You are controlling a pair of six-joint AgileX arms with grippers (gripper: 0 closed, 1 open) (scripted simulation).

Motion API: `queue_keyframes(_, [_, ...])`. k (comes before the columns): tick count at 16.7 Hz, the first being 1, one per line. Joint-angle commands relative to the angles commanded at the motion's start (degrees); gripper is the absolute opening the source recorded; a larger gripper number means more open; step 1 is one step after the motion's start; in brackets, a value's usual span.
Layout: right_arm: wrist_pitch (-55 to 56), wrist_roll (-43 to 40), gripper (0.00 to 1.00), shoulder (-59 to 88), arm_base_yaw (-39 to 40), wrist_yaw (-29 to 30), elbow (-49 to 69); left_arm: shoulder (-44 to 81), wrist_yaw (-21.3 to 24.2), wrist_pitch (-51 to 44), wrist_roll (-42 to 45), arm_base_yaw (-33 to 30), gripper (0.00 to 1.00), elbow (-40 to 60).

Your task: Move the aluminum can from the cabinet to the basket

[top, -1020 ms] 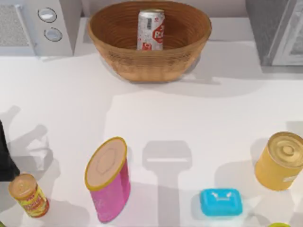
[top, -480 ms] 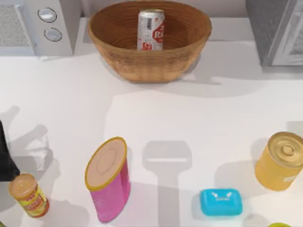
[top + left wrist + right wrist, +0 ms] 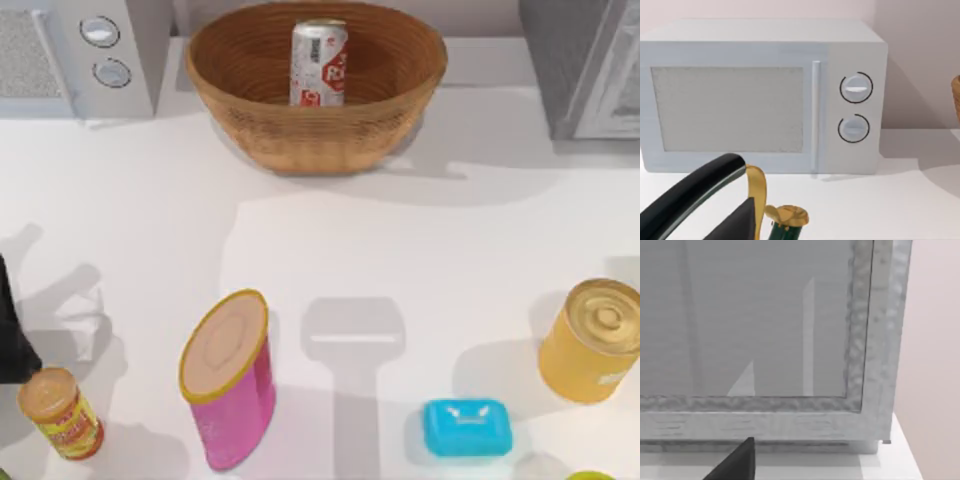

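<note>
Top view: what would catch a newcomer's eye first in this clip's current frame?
The aluminum can standing upright inside the wicker basket at the table's back centre draws the eye first. Next comes the tall pink canister near the front, left of centre, then the golden-yellow tin at the right edge. The microwave sits at back left and the grey cabinet at back right.

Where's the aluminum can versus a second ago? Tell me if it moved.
No. The aluminum can stands upright at the same spot inside the basket, against its back wall.
</note>
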Motion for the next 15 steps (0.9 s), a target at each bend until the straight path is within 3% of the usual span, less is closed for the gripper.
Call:
queue_keyframes(7, [-18.88,-0.22,1.00,-1.24,-1.50,-1.42,18.53,0.00,0.00,0.00,0.00,0.00,1.00,0.00])
queue_keyframes(15, [-59.55,-0.10,1.00,-5.83,-2.25,-2.25,52.72,0.00,0.00,0.00,0.00,0.00,1.00,0.00])
